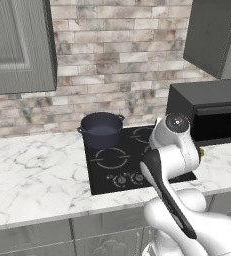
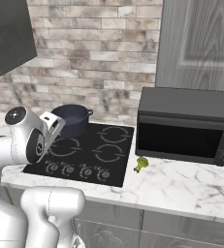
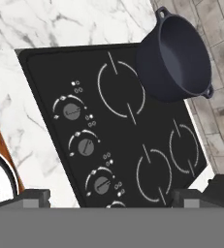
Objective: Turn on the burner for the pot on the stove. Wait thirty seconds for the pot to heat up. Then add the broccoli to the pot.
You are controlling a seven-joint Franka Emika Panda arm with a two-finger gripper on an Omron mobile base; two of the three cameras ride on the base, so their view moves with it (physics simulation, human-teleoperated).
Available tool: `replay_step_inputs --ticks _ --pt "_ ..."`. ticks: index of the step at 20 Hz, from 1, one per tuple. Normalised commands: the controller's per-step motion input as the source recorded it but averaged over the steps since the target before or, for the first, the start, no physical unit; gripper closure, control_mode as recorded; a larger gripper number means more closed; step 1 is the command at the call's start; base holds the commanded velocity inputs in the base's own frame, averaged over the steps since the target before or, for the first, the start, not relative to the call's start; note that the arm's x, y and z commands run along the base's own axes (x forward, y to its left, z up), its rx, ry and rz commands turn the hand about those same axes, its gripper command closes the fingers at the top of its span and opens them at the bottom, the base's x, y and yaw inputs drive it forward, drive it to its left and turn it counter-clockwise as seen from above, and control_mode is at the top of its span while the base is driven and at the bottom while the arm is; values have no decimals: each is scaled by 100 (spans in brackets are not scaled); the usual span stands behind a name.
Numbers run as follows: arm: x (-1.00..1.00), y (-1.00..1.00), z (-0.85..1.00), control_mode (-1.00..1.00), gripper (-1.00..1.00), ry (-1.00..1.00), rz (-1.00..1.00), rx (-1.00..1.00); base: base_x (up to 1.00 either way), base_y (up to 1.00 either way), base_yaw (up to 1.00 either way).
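The dark blue-grey pot (image 1: 102, 129) stands on the back left ring of the black stove (image 1: 118, 161), also seen as pot (image 2: 73, 120) on stove (image 2: 96, 151). In the hand view the pot (image 3: 174, 57) sits at the upper right of the stove (image 3: 118, 140), with the row of knobs (image 3: 86, 147) running down the left. My gripper (image 3: 111, 197) hangs open above the stove's front part, with nothing between its fingers, well clear of the knobs and the pot. The broccoli (image 2: 141, 163) lies on the marble counter just right of the stove, in front of the microwave.
A black microwave (image 2: 181, 126) stands on the counter right of the stove. Marble counter (image 1: 32, 170) stretches left of the stove. Grey wall cabinets (image 1: 17, 45) hang above, and a brick wall runs behind. My own arm hides the stove's front right in the left base view.
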Motion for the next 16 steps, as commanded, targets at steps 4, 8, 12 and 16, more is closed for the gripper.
replay_step_inputs --ticks 4,8,12,16 --pt "0 0 0 -100 -100 0 0 0 0 0 0" --pt "0 0 0 -100 -100 0 0 0 0 0 0" --pt "0 0 0 -100 -100 0 0 0 0 0 0" --pt "0 0 0 -100 -100 0 0 0 0 0 0"
